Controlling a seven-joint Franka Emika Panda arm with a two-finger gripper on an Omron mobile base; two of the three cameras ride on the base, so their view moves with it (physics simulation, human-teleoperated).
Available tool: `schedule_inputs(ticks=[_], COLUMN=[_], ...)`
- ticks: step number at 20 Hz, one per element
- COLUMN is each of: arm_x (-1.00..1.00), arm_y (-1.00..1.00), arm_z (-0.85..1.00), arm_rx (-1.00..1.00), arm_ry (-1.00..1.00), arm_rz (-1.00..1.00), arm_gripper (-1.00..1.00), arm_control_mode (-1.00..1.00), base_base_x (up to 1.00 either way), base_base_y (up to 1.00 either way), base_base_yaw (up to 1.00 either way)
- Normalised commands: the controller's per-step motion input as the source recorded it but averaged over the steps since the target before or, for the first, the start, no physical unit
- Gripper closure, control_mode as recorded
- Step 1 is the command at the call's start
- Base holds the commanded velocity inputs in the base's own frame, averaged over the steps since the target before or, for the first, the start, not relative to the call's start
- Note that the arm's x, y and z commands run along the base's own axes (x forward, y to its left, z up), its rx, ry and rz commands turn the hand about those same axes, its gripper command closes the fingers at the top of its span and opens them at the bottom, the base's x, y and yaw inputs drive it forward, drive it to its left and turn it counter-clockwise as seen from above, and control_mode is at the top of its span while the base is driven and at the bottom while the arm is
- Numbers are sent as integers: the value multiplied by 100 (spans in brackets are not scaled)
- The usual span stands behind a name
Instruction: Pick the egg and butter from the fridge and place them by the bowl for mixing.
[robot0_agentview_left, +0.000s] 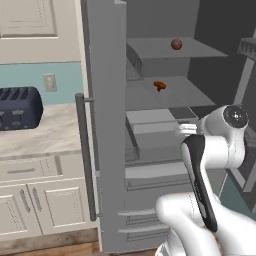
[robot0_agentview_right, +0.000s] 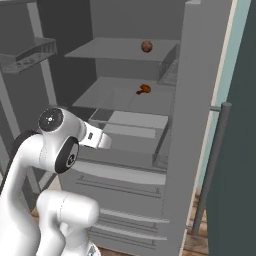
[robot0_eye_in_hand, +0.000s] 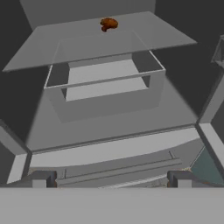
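Orange-brown, the lumpy item sat on the second fridge (robot0_agentview_left: 150, 150) shelf at twelve o'clock while the empty gripper (robot0_eye_in_hand: 111, 179), fingers apart, faced the drawer (robot0_eye_in_hand: 105, 85); reaching upward seemingly came next.

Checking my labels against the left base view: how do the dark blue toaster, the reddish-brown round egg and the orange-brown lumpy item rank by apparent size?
1. Dark blue toaster, clearly largest, though nearer the camera.
2. Reddish-brown round egg and orange-brown lumpy item: about alike, too close to rank.
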Motion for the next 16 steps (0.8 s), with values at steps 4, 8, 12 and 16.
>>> schedule_inputs(ticks=[4, 8, 12, 16], arm_x=[0, 0, 0, 0], arm_y=[0, 0, 0, 0], arm_z=[0, 0, 0, 0], arm_rx=[0, 0, 0, 0], arm_ry=[0, 0, 0, 0], arm_rz=[0, 0, 0, 0], arm_gripper=[-100, -100, -100, -100], arm_control_mode=[100, 100, 100, 100], base_base_x=[36, 34, 32, 37], base_base_y=[-28, -35, -37, -26], base_base_yaw=[0, -6, -6, -1])
